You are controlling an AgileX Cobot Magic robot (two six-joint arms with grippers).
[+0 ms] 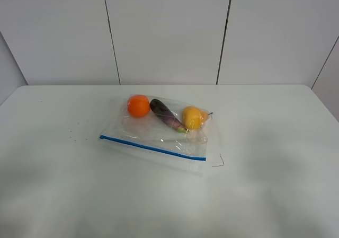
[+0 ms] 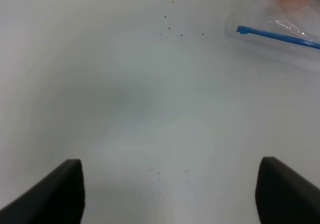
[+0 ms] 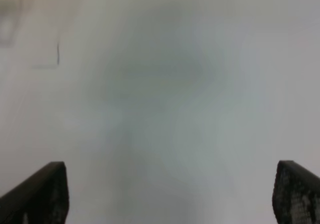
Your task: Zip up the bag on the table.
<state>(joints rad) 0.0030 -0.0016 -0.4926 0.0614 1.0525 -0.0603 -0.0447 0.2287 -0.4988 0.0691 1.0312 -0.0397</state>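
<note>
Left gripper (image 2: 170,194): the two dark fingers stand wide apart, nothing between them, above bare tabletop. Right gripper (image 3: 170,194): fingers likewise spread wide and empty; its wrist view is blurred, showing pale surface, a thin dark mark and, in the upper left corner, a blurred bit of the bag and yellow fruit.

Neither arm appears in the high camera view, so both sit back from the work area, apart from the object.

Ahead of the left fingers, well apart and off to one side, lies the end of the blue zipper strip (image 2: 277,35) with a sliver of the orange fruit beyond it. The right wrist view shows no part of the strip that can be made out.

The clear, crinkly plastic zip bag (image 1: 159,132) lies flat near the middle of the large plain white matte table (image 1: 275,195). Inside, along its far edge, sit an orange (image 1: 139,106), a purple eggplant (image 1: 167,116) and a yellow fruit (image 1: 194,117). The strip runs along the near edge, its long axis slanting from the left side, farther back, to the right side, nearer the camera.

Judgement: zipping not yet begun. The left arm has the strip's end in sight and appears better placed to reach it; which arm is truly nearer cannot be settled.
</note>
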